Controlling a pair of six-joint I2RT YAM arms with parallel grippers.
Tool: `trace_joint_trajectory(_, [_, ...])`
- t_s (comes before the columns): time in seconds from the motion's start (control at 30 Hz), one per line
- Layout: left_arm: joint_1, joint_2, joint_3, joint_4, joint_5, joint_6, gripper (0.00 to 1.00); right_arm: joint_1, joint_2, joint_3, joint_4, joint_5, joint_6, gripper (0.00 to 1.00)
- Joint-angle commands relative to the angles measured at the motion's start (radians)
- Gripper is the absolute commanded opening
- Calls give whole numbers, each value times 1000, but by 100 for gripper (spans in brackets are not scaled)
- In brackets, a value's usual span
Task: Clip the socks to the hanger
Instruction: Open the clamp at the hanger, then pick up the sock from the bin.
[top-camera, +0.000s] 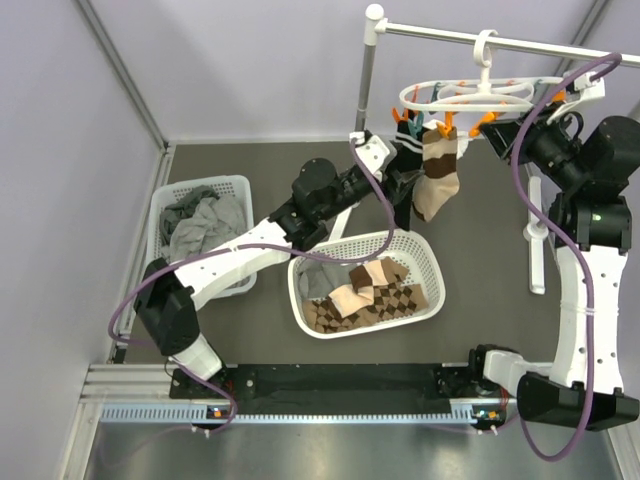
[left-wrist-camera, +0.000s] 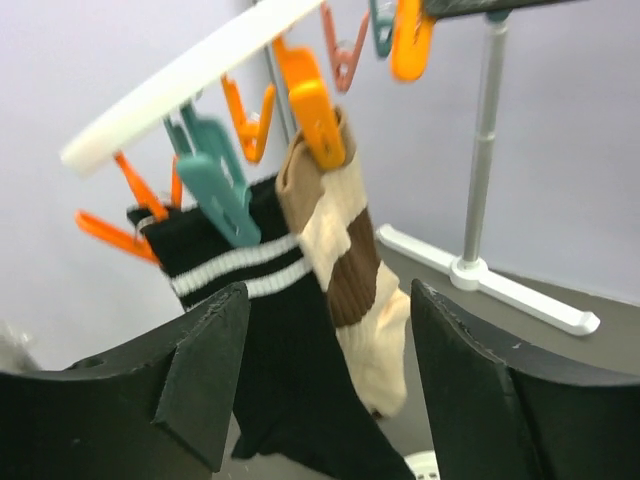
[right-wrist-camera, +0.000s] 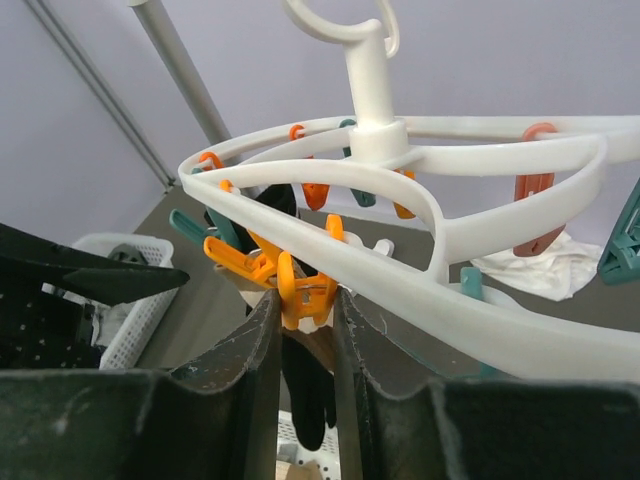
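Observation:
The white hanger (top-camera: 470, 95) hangs by its hook from the rack bar. Two socks hang from it: a black sock (left-wrist-camera: 290, 370) with white stripes under a teal peg (left-wrist-camera: 215, 180), and a tan sock (left-wrist-camera: 350, 280) with brown bands under an orange peg (left-wrist-camera: 312, 110). My left gripper (left-wrist-camera: 330, 370) is open just in front of the black sock, and its fingers (left-wrist-camera: 205, 370) are apart from the cloth. My right gripper (right-wrist-camera: 305, 320) is shut on an orange peg (right-wrist-camera: 305, 290) on the hanger's outer ring (right-wrist-camera: 480, 310). More tan socks (top-camera: 365, 285) and a grey one (top-camera: 318, 280) lie in the middle basket.
The middle white mesh basket (top-camera: 420, 250) also holds a brown diamond-patterned cloth (top-camera: 385, 305). A second basket (top-camera: 235, 183) at the left holds grey garments. The rack's upright pole (top-camera: 368, 80) stands behind the left gripper. Its white foot (top-camera: 537, 250) lies on the floor at the right.

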Motion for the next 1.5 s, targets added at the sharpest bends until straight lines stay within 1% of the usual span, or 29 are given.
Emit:
trace_joint_trajectory(0.0, [-28, -46, -15, 103, 72, 70, 72, -8, 9, 72, -32, 8, 40, 0])
trace_joint_trajectory(0.13, [-43, -72, -53, 74, 79, 85, 73, -8, 12, 83, -43, 14, 48, 0])
trace_joint_trajectory(0.33, [-51, -147, -159, -38, 70, 93, 74, -8, 18, 77, -27, 17, 56, 0])
trace_joint_trajectory(0.37, [-52, -156, -171, -87, 67, 91, 75, -8, 19, 77, -27, 17, 56, 0])
trace_joint_trajectory(0.43, [-55, -179, -212, -135, 58, 84, 75, -8, 19, 77, -27, 17, 57, 0])
trace_joint_trajectory(0.6, [-66, -210, -292, -328, -17, 76, 75, -8, 21, 72, -30, 20, 46, 0])
trace_joint_trajectory(0.8, [-68, -222, -349, -452, -24, 2, 75, -8, 26, 66, -29, 18, 43, 0])
trace_joint_trajectory(0.83, [-68, -210, -347, -507, -27, -1, 75, -8, 26, 66, -27, 18, 43, 0])
trace_joint_trajectory(0.93, [-69, -167, -325, -578, -42, -18, 74, -8, 26, 55, -17, 18, 46, 0])
trace_joint_trajectory(1.03, [-69, -116, -283, -652, -46, -21, 70, -9, 26, 37, 0, 18, 49, 0])
trace_joint_trajectory(1.13, [-72, -44, -222, -727, -65, -22, 64, -8, 26, 28, 3, 20, 53, 0])
trace_joint_trajectory(1.17, [-72, -26, -187, -759, -66, -22, 59, -8, 24, 25, 5, 21, 49, 0])
trace_joint_trajectory(1.27, [-85, 40, -139, -779, -85, -24, 54, -8, 15, 14, 5, 34, 40, 0])
trace_joint_trajectory(1.37, [-103, 91, -102, -772, -126, -12, 53, -8, 16, 9, 6, 34, 37, 0])
trace_joint_trajectory(1.47, [-111, 154, -47, -781, -134, -13, 48, -8, 15, 5, 8, 34, 36, 0])
